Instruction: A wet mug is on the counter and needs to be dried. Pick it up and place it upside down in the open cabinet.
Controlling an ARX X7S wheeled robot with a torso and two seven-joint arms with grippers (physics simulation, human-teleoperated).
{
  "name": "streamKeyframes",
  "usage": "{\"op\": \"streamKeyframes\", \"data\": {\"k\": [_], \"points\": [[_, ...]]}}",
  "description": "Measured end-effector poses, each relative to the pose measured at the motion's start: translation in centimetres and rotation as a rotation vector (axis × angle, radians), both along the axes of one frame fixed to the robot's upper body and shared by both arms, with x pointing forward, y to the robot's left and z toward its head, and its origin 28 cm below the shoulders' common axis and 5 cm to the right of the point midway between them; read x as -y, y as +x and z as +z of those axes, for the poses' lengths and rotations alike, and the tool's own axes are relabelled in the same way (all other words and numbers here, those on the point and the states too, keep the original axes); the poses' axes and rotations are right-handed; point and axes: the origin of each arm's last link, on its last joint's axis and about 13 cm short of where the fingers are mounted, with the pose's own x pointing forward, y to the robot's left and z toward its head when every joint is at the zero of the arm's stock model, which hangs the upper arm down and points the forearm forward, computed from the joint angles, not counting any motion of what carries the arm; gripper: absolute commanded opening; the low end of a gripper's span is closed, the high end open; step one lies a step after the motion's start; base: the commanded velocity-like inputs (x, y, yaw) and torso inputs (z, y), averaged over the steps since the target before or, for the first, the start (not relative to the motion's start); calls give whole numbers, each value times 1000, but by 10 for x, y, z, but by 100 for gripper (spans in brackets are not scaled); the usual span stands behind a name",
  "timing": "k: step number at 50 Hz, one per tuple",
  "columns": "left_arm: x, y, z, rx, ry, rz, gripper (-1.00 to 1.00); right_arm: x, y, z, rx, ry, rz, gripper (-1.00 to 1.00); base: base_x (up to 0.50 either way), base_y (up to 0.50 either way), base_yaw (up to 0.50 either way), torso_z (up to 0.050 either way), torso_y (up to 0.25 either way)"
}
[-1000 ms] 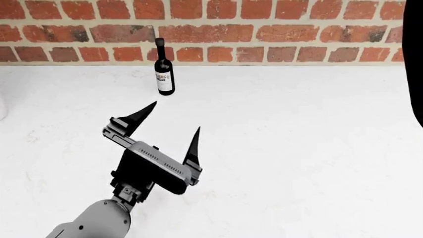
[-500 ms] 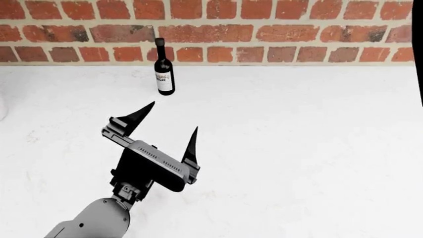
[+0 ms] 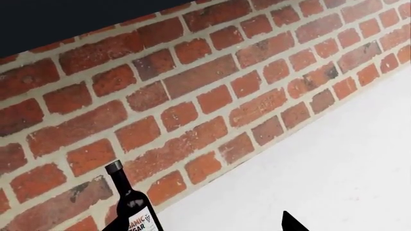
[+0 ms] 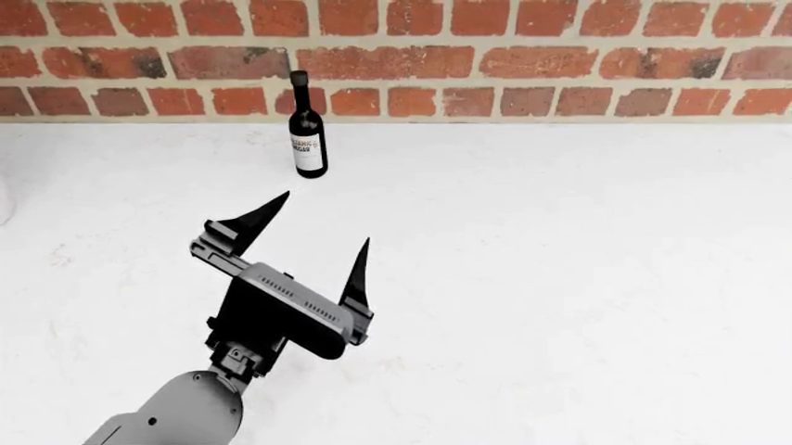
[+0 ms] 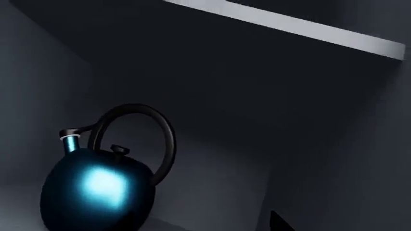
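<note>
Left wrist view, wine bottle, label "…ANIC"

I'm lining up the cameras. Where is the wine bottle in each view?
Head view: bottle upper left of centre, standing at the brick wall.
Left wrist view: bottle at the lower left edge, cut off.
Right wrist view: not in it.
Shared landmark: the brick wall.
</note>
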Motion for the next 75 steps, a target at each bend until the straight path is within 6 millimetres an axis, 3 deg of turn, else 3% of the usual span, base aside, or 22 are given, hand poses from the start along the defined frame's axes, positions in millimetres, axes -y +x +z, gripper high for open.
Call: {"op": "streamKeyframes", "data": {"k": [19, 40, 75], "points": [[-1, -1, 3, 5, -1, -2, 100, -12, -23, 19, 75, -57, 53, 100, 0, 0, 0, 0, 0], [-1, 0, 1, 2, -5, 3, 100, -34, -40, 26, 105, -82, 214, 100, 0, 0, 0, 0, 0], [-5, 14, -2, -47, -22, 75, 100, -50, -75, 1, 92, -124, 358, 100, 0, 0, 0, 0, 0]]}}
